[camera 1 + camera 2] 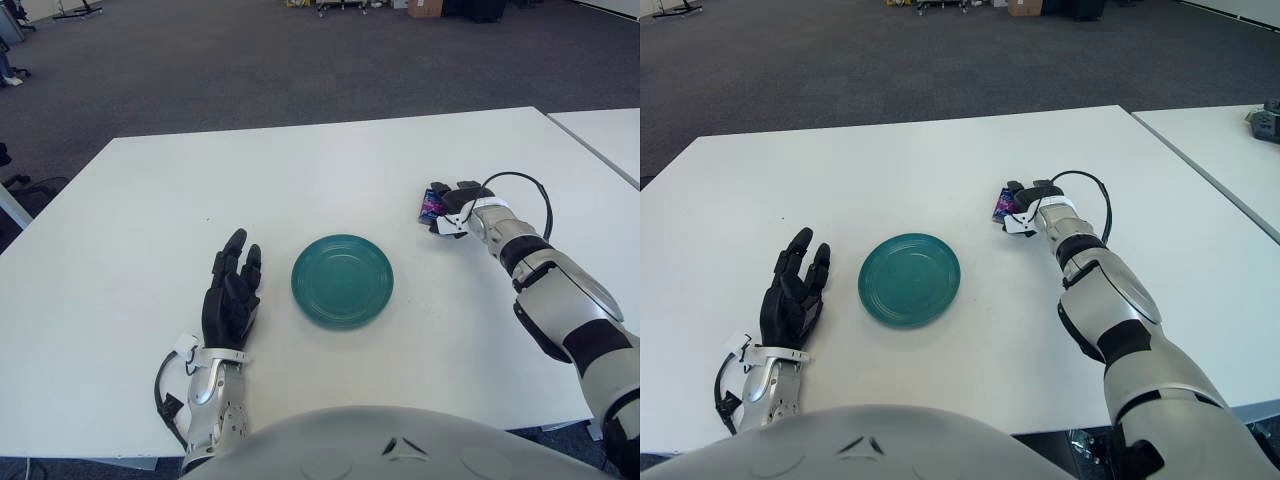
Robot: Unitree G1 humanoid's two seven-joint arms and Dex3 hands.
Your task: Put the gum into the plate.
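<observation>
I'm gripping the gum (430,207) in my right hand (450,205), right of the plate (342,280); my left hand (231,291), fingers relaxed, is showing left of the plate.

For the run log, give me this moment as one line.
right hand: closed on gum, right of plate | left hand: open, left of plate | plate: no gum yet

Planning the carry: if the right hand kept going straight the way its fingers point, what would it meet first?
The right hand, closed on the gum, points toward the robot's left. Only bare table lies that way; the plate sits nearer the robot, likely off that line.
</observation>
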